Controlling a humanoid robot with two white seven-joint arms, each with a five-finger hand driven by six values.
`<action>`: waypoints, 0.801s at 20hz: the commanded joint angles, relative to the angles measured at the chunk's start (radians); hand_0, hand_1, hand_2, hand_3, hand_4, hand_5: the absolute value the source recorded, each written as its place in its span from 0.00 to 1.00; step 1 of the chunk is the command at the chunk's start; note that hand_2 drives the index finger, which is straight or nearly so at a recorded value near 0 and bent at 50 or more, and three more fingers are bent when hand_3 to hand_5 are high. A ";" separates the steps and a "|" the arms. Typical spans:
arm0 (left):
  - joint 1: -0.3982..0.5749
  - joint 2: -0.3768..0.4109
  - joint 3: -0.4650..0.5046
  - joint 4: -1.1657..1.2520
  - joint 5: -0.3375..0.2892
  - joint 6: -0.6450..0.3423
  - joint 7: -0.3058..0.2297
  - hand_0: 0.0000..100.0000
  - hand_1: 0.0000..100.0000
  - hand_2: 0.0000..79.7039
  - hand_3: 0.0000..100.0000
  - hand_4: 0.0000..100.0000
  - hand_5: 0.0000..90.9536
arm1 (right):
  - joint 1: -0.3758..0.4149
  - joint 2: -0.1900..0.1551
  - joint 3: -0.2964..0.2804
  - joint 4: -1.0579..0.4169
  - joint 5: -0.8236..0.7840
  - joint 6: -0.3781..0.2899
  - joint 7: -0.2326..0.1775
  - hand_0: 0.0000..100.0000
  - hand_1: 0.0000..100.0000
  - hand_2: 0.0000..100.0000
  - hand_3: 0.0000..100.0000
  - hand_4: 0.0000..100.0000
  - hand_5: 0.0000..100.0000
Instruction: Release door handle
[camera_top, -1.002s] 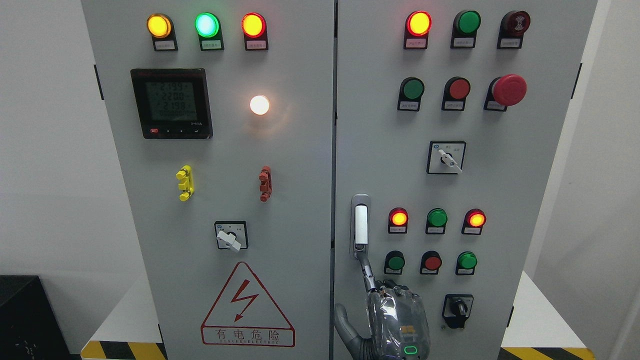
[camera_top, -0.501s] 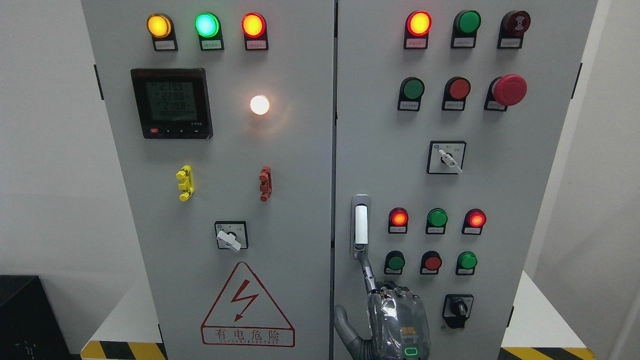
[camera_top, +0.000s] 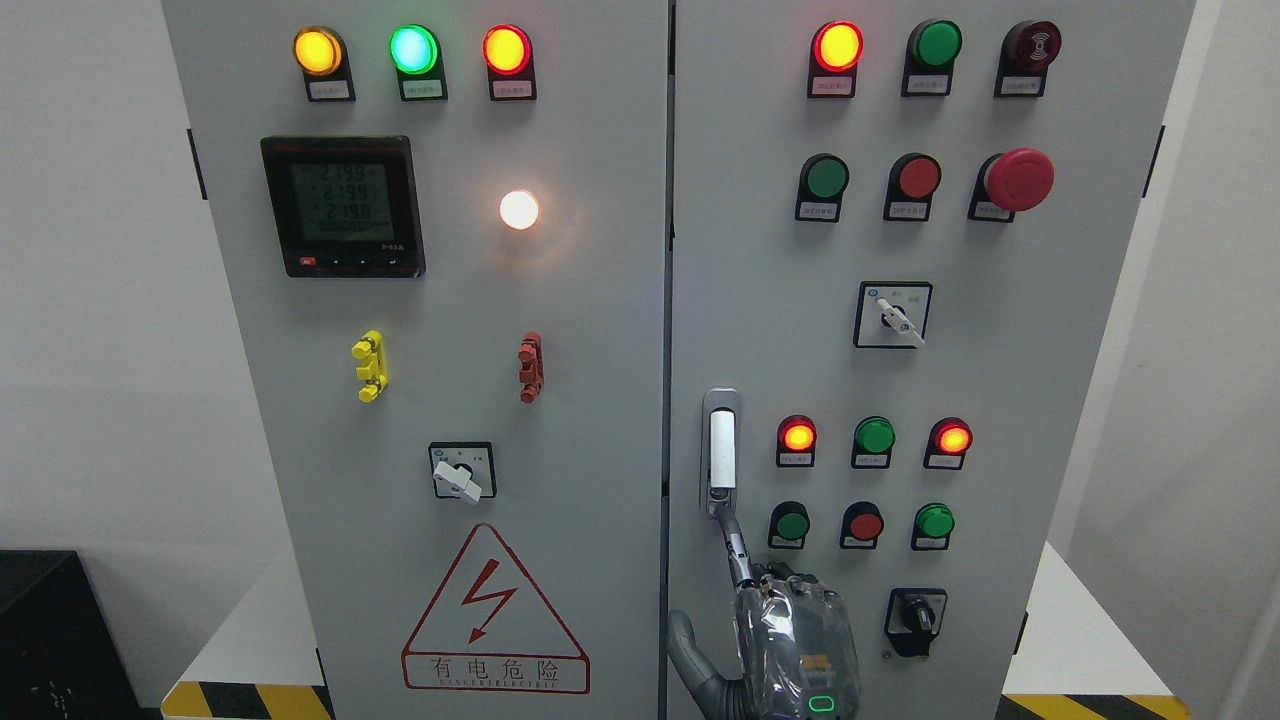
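Nothing has visibly shifted since the earlier frames: the right hand (camera_top: 790, 645) keeps its place low on the cabinet's right door (camera_top: 1000, 400), arm rising from the bottom edge right of the middle. One finger (camera_top: 735, 545) stretches up to the lower end of the door handle (camera_top: 721, 450); the other fingers stay curled, the thumb out to the side. Straight above the hand, the white handle sits upright in its recess, with pushbuttons (camera_top: 865, 523) just right of it.
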 joint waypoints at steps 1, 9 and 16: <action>0.000 0.001 0.000 0.000 0.000 -0.001 0.000 0.00 0.00 0.05 0.10 0.00 0.00 | 0.000 0.000 0.007 -0.048 0.000 -0.002 -0.001 0.43 0.23 0.00 0.75 0.70 0.68; 0.000 0.001 0.000 0.000 0.000 0.001 0.000 0.00 0.00 0.05 0.10 0.00 0.00 | -0.001 0.000 0.004 -0.060 -0.002 -0.002 -0.001 0.43 0.24 0.00 0.75 0.70 0.68; 0.000 0.001 0.000 0.000 0.000 0.001 0.000 0.00 0.00 0.05 0.10 0.00 0.00 | -0.003 0.000 0.004 -0.065 -0.002 -0.002 -0.001 0.43 0.24 0.01 0.75 0.70 0.68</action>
